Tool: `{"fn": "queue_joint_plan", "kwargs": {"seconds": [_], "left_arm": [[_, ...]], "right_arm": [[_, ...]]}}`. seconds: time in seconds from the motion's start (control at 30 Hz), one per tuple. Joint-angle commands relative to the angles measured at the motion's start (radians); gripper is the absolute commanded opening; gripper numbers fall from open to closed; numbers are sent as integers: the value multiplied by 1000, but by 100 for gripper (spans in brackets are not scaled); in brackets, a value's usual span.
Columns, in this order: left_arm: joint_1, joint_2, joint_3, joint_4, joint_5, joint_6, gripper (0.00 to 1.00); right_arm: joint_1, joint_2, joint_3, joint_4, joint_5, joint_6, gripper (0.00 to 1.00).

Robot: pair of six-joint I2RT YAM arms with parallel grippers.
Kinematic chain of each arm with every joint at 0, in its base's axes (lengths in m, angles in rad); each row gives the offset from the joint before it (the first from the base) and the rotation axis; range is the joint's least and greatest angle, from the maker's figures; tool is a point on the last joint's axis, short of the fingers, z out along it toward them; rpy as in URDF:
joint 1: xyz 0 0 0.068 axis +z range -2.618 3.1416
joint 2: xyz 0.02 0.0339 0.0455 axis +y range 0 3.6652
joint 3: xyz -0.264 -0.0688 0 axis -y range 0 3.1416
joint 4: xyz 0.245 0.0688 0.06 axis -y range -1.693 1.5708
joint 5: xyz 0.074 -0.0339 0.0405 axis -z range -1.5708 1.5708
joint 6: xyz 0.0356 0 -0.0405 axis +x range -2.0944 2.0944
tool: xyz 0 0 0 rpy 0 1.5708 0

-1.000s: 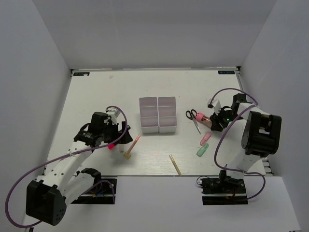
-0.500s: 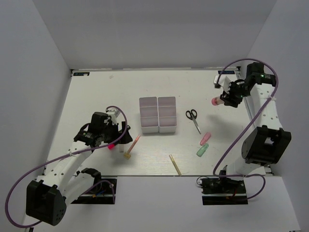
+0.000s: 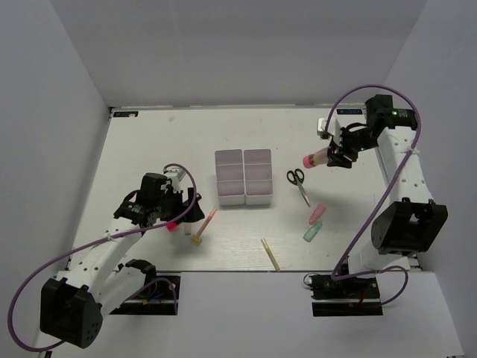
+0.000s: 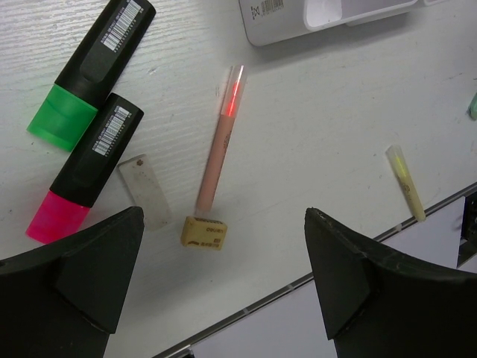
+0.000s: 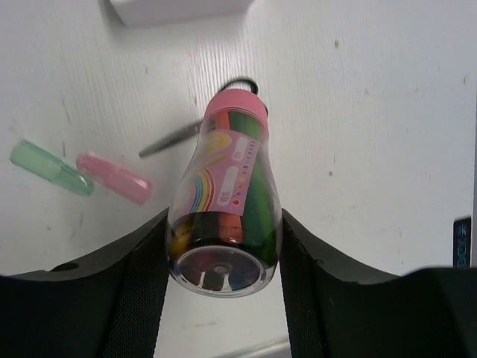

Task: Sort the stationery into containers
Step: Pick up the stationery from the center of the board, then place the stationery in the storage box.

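White table [image 3: 149, 149] first: our right gripper [image 3: 335, 154] pinches a pink-capped bottle [image 5: 223, 190] up in the air, right of the bins [image 3: 244, 200]. Our left gripper [image 4: 223, 227] hangs spread wide over the pink pencil [image 4: 218, 149], near left.

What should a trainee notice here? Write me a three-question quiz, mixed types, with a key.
1. True or false: the right gripper is shut on the pink-capped bottle.
2. The scissors lie: A inside the bins, B right of the bins, C left of the bins.
3. Fill in: in the left wrist view, the tan eraser lies by one end of the pink ____.
Key: 1 true; 2 B; 3 pencil.
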Motion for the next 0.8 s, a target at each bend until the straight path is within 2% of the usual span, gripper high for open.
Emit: {"fn": "queue_joint_plan", "kwargs": {"seconds": [0.0, 0.03, 0.07, 0.1, 0.2, 0.33, 0.57, 0.77], "left_arm": [[3, -11, 36, -10, -1, 8, 100], [2, -12, 38, -8, -2, 10, 100], [3, -15, 39, -8, -7, 8, 100], [7, -12, 38, -7, -2, 8, 100], [2, -12, 39, -10, -4, 11, 100], [2, -9, 41, -13, 7, 10, 100], [3, -14, 39, -10, 16, 8, 100], [3, -21, 39, -1, 37, 2, 100]], "right_arm": [[51, -33, 52, 43, -176, 48, 0], [49, -31, 47, 67, -203, 68, 0], [100, -34, 43, 93, -212, 159, 0], [124, -24, 41, 192, -220, 201, 0], [186, 8, 63, 315, -228, 364, 0], [259, 84, 151, 362, -168, 505, 0], [370, 193, 228, 303, -84, 499, 0], [413, 216, 198, 291, -16, 476, 0]]}}
